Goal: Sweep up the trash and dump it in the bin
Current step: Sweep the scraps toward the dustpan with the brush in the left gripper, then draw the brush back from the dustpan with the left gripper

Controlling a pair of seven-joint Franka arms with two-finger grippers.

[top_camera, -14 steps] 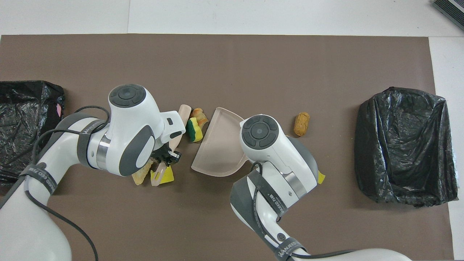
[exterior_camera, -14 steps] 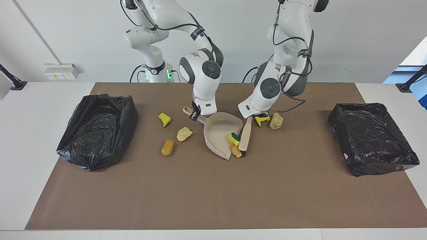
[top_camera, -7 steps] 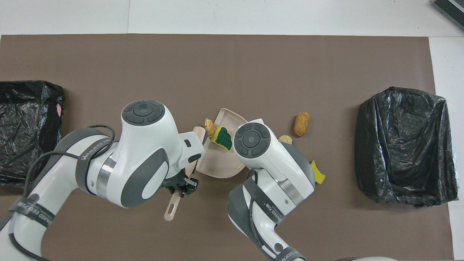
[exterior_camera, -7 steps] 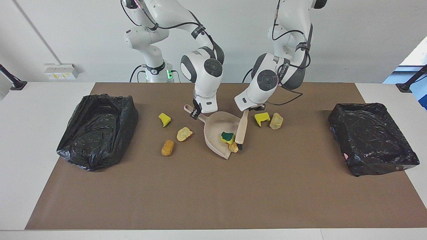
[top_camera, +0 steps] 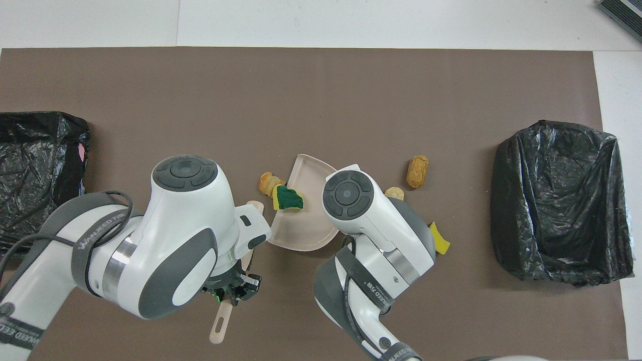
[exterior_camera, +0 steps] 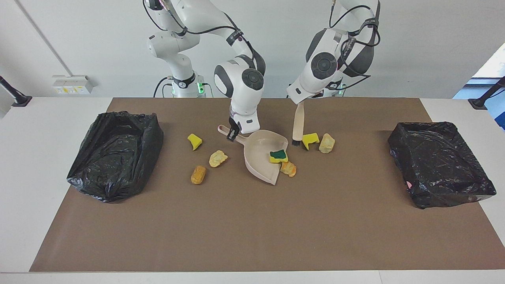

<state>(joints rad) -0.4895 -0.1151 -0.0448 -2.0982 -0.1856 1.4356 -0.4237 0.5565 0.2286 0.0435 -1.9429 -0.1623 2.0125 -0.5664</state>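
- Holding the beige plastic dustpan [exterior_camera: 262, 157] by its handle, my right hand [exterior_camera: 232, 134] is clamped on that handle, and the pan's mouth rests on the brown mat [exterior_camera: 252, 221] that covers the white tabletop [exterior_camera: 35, 157].
- My left hand [top_camera: 231, 295] is clamped on the beige handle of the small brush [exterior_camera: 298, 123]; the brush hangs at a slant in the air, its dark bristles over the mat just beside the yellow sponge chunk [exterior_camera: 310, 139].
- I see the green-backed yellow sponge piece [exterior_camera: 278, 156] lying at the dustpan's open edge, partly on the pan.
- A tan-orange bread-like lump [exterior_camera: 288, 169] sits on the mat, touching that same edge, outside the pan.
- A second tan lump [exterior_camera: 326, 142] lies next to the yellow sponge chunk, toward the left arm's end of the tabletop.
- Toward the right arm's end, three pieces lie loose on the mat, apart from the dustpan: a yellow sponge wedge [exterior_camera: 194, 141], a pale yellow-tan lump [exterior_camera: 217, 158] and an orange-brown oblong lump [exterior_camera: 198, 174].
- A bin lined with black plastic [exterior_camera: 114, 154] stands at the right arm's end, and another black-lined bin [exterior_camera: 440, 161] at the left arm's end.
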